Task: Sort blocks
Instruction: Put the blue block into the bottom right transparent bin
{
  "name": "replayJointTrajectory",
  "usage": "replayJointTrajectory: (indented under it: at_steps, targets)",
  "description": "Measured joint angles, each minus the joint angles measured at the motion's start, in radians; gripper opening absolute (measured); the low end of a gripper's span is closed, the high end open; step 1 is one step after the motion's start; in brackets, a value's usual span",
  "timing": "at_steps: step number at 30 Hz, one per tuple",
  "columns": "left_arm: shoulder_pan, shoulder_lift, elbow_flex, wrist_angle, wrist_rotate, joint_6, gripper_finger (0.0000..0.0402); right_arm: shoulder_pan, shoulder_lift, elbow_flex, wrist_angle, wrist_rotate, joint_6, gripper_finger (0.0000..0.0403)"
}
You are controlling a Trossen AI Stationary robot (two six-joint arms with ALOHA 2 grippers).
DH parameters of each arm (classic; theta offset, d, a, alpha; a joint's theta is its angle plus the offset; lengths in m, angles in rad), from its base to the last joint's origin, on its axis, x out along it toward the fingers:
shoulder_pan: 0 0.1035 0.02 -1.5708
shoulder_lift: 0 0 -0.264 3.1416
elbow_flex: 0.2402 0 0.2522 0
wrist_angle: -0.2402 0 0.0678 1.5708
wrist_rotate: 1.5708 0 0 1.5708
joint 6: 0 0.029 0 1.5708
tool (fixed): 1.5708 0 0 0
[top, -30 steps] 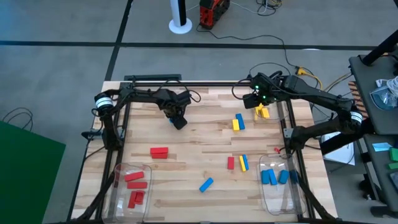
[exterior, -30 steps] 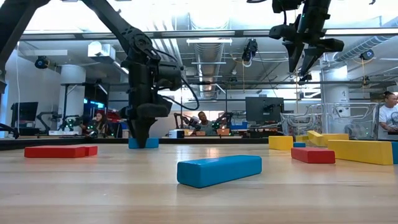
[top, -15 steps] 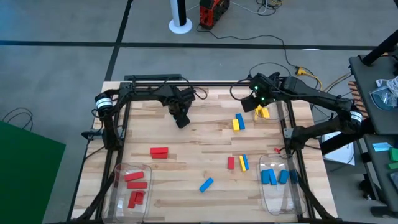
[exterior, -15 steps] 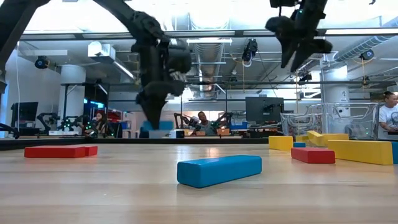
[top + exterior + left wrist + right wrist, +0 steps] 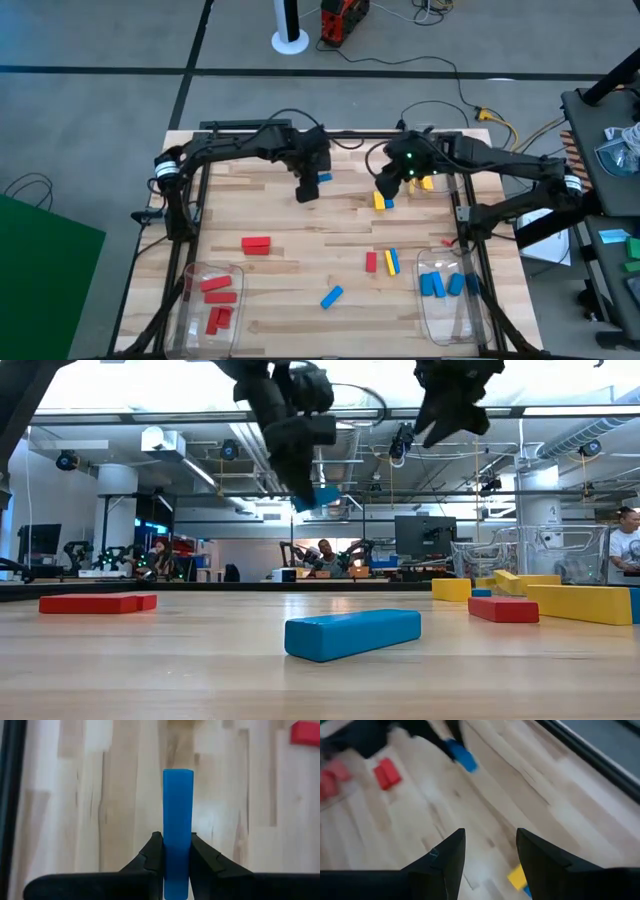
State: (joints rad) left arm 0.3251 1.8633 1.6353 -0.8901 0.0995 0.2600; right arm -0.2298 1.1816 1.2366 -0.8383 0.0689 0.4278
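A blue block (image 5: pixel 178 830) is clamped between the fingers (image 5: pixel 150 857) of the left gripper (image 5: pixel 308 190) and is carried clear of the desk (image 5: pixel 300 260), in the upper centre of the high view. In the low view the same block (image 5: pixel 322 496) is seen raised near the top of the frame.

The right gripper (image 5: pixel 387 183) is positioned just above the yellow-and-blue pair of blocks (image 5: pixel 382 199) in the upper right of the high view — its fingers (image 5: pixel 440 862) are held apart, with nothing between them.

The remaining blocks are distributed as follows:
- two red blocks side by side at centre left;
- a loose blue block (image 5: pixel 331 296) at lower centre;
- red blocks in the left bin (image 5: pixel 190 305) — blue blocks in the right bin (image 5: pixel 470 315).
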Motion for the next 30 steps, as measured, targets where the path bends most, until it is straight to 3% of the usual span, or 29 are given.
replayJointTrajectory:
  at_steps: [7, 13, 22, 30]
  targets:
    - [-0.03, 0.0, 0.057, 0.018, 0.022, 0.076, 0.0033, 0.097, 0.0, 0.0, 0.149, 0.001, -0.132, 0.0162]
    - [-0.065, 0.0, 0.088, 0.026, 0.024, 0.123, 0.0033, 0.145, 0.0, 0.0, 0.219, 0.01, -0.191, 0.018]
    - [-0.119, 0.0, 0.158, 0.059, 0.025, 0.131, 0.0032, 0.156, 0.041, 0.0, 0.242, 0.015, -0.231, 0.0199]
    - [-0.136, 0.0, 0.201, 0.06, 0.025, 0.102, 0.0032, 0.156, 0.08, 0.0, 0.246, 0.09, -0.217, 0.019]
